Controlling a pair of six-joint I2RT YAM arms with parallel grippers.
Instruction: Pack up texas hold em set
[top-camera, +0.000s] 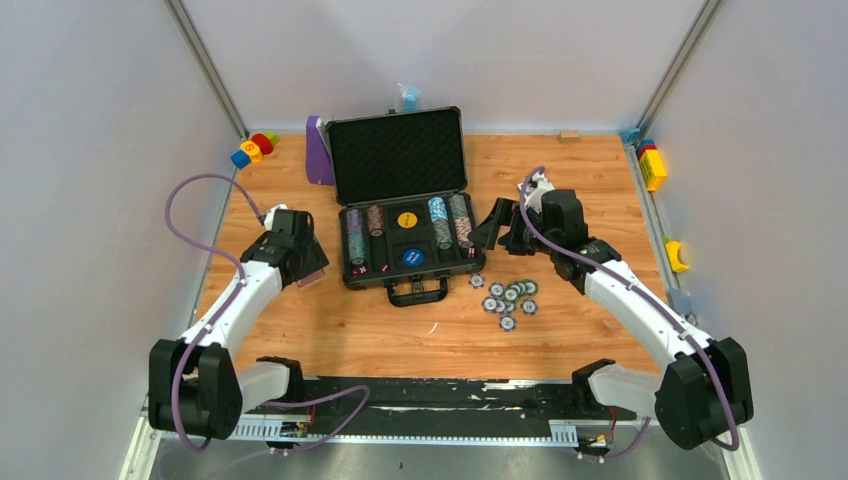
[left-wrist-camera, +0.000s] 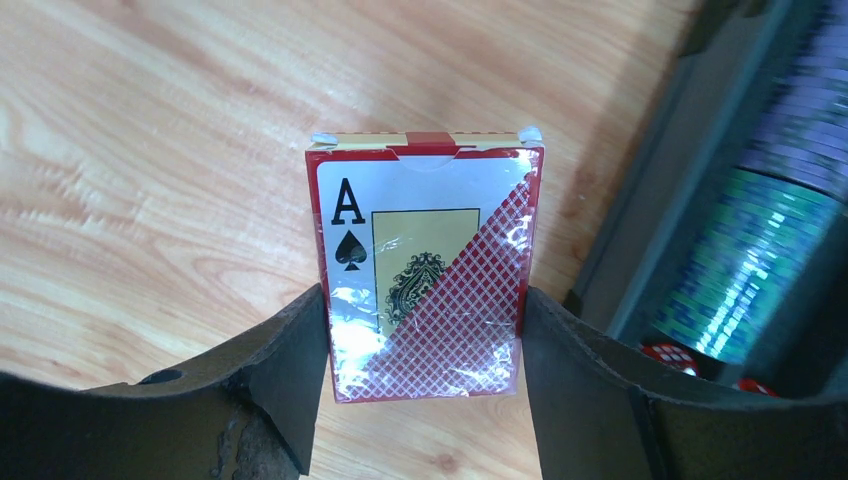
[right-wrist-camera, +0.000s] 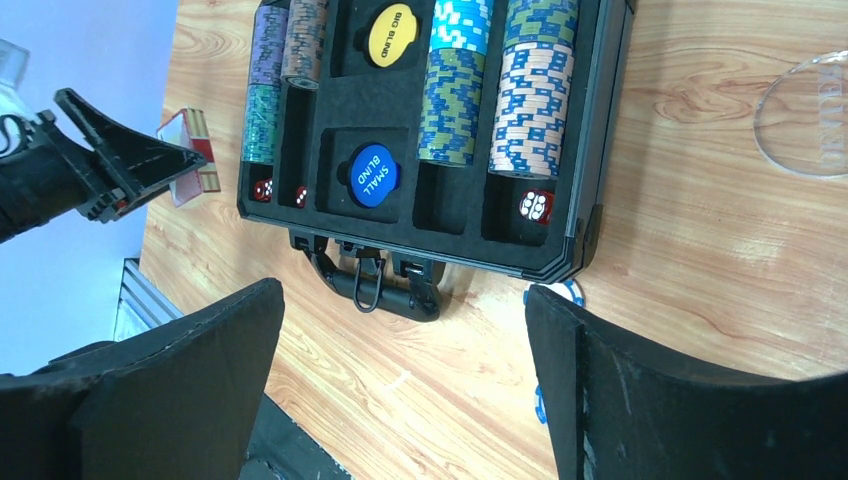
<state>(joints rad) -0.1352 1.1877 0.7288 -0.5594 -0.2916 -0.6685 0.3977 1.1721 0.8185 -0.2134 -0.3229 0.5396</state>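
Note:
The dark grey briefcase lies open mid-table, lid upright, with chip rows, a yellow button and a blue button in its foam. My left gripper is just left of the case, shut on a red card deck that shows an ace of spades. The case edge is to its right. My right gripper is open and empty beside the case's right end. Several loose chips lie in front of it. The right wrist view shows the case, the deck and my open gripper.
A purple stand is behind the case's left side. Toy blocks sit at the back left, more blocks along the right rail. A clear round disc lies right of the case. One chip is at the case's front right corner.

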